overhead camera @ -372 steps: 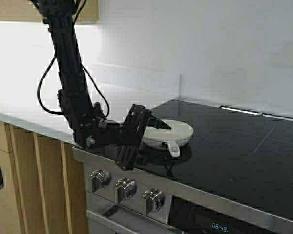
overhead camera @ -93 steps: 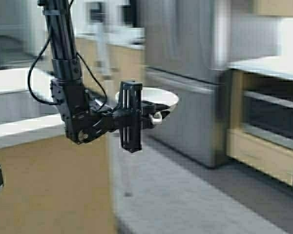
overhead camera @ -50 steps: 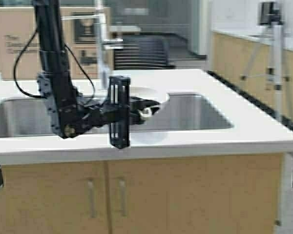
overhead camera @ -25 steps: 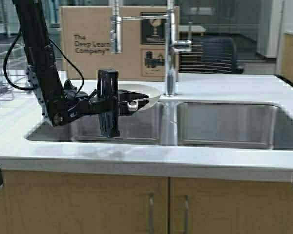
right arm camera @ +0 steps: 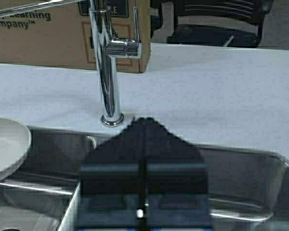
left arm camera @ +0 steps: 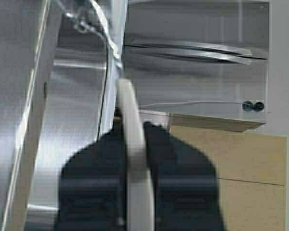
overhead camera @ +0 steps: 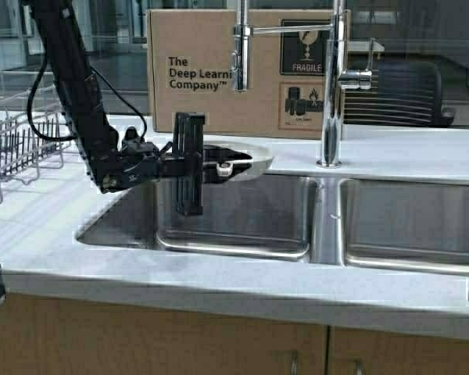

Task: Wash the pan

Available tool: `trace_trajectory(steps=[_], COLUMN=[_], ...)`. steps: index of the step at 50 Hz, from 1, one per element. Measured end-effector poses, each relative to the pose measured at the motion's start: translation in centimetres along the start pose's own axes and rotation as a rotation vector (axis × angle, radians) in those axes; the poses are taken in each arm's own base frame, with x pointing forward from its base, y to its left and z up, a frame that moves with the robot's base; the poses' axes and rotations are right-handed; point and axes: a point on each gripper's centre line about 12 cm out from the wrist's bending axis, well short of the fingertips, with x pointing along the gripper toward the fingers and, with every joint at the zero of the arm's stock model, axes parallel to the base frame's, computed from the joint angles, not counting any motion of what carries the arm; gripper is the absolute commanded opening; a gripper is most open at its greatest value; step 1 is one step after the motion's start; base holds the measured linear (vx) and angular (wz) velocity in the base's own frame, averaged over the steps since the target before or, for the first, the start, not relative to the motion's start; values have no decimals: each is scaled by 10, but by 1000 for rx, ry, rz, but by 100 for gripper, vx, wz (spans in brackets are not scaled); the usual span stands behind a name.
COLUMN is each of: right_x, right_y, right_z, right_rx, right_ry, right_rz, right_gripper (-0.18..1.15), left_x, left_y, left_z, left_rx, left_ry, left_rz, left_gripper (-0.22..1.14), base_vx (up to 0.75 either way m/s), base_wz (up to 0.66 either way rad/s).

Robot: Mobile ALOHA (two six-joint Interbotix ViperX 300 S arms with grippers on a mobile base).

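Note:
The pan (overhead camera: 248,159) is small, round and off-white, and is held level above the back of the left sink basin (overhead camera: 234,226). My left gripper (overhead camera: 217,166) is shut on the pan at its stubby handle, reaching in from the left. In the left wrist view the pan's rim (left arm camera: 127,101) runs edge-on between the two black fingers of the left gripper (left arm camera: 133,127). My right gripper (right arm camera: 144,119) is shut and empty, held low in front of the faucet base. The pan's edge shows in the right wrist view (right arm camera: 7,144).
A tall chrome faucet (overhead camera: 332,86) with a spray head (overhead camera: 238,55) stands behind the divider of the double sink, with the right basin (overhead camera: 406,226) beside it. A cardboard box (overhead camera: 219,70) stands on the counter behind. A wire dish rack (overhead camera: 16,133) sits at the left.
The robot has driven from the stove to the sink, and over the last second the sink has shifted in view and come closer. The left gripper has kept hold of the pan.

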Motion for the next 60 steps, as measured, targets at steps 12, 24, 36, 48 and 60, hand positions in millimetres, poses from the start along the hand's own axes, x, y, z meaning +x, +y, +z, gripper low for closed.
trace_trajectory(steps=[12,24,36,48,60], right_x=[4,7,8,24,102], right_y=[0,-1,-1,-1,2], right_z=[-6,-8,-6,-5,3], right_rx=[0,-3,-4,-3,-62], right_ry=[29,34,9,41,120], right_rz=[-1,-3,-2,-3,21], right_gripper=[5,6,7,46,104], left_x=[-25,-49,-56,-58,-62], left_y=[-5,-5,-10,-7,-4], left_z=[-23,-44,-61,-81,-87], left_rx=[-33,-39,-49,-70,-53], left_ry=[23,30,53,80,63], left_rz=[12,42,33,44,57], left_gripper=[3,3,3,3,3], base_vx=[19,15,14,11,6], base_wz=[-4,0,4,5,2])
